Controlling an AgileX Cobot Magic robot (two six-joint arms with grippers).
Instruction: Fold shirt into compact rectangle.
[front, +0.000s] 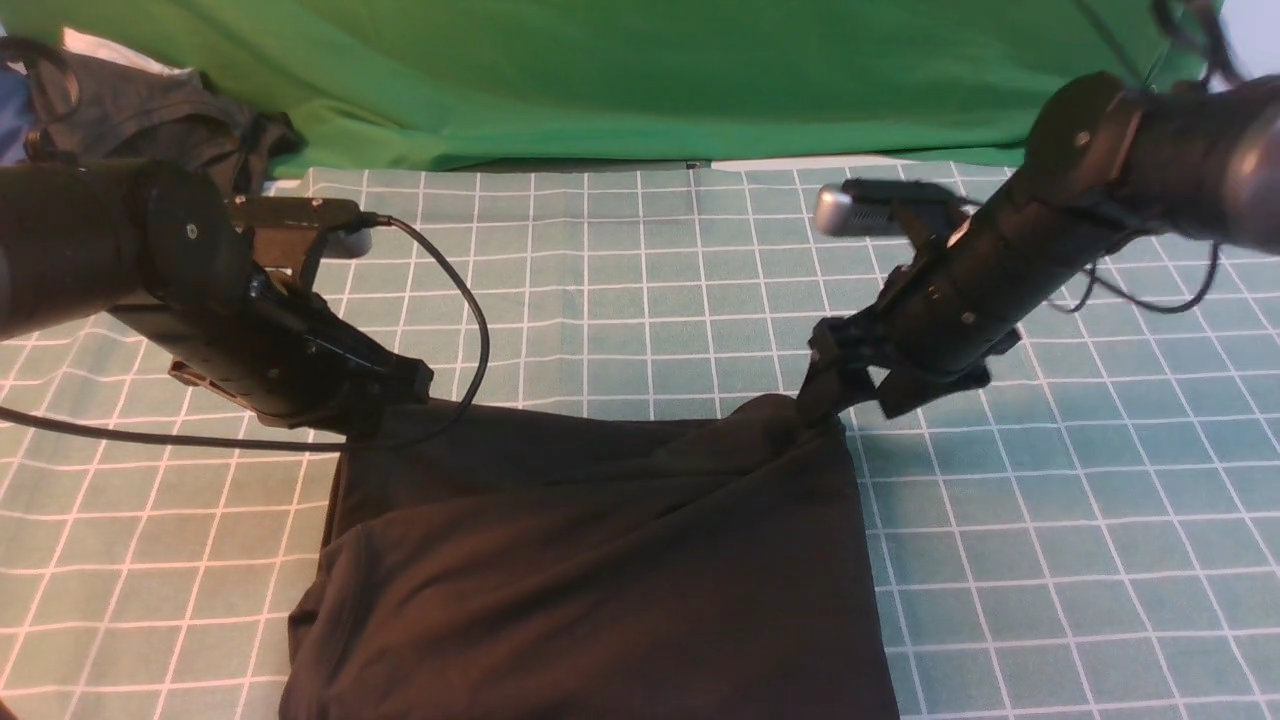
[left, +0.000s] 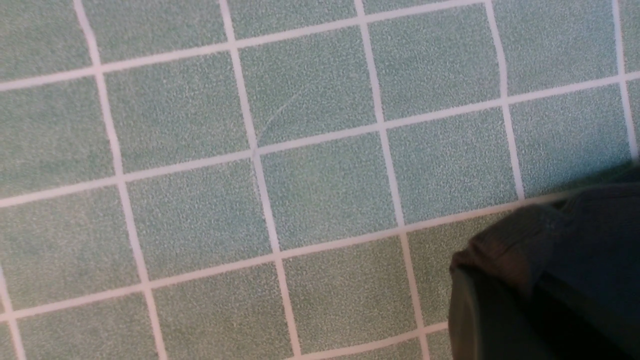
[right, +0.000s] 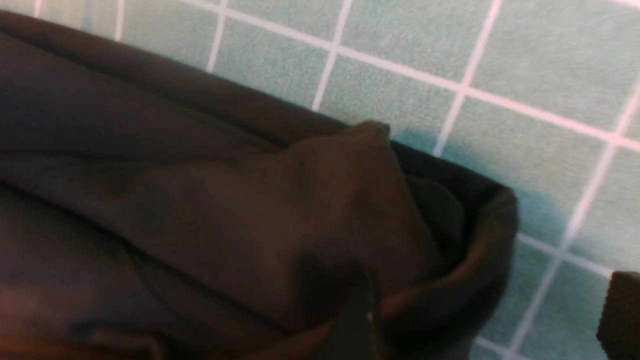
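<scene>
Black shirt fills the near part of the front view, lying on the checked counter as a rough folded block whose far edge runs between the two arms. At the far right corner of that edge the right pincer stands with its jaws spread wide: in the right wrist view one finger rests against the bunched corner cloth and the other finger sits clear over bare counter, so nothing is gripped and the corner stands up in a small peak just below the pincer. At the far left corner the left pincer is closed; the left wrist view shows a rolled hem of the shirt just beside it, but whether cloth is pinched there I cannot tell. The step in hand looks like taking hold of the shirt's far corners. To do it well, the right pincer should move in over the corner and close on the cloth, and the left should stay closed at its corner.
</scene>
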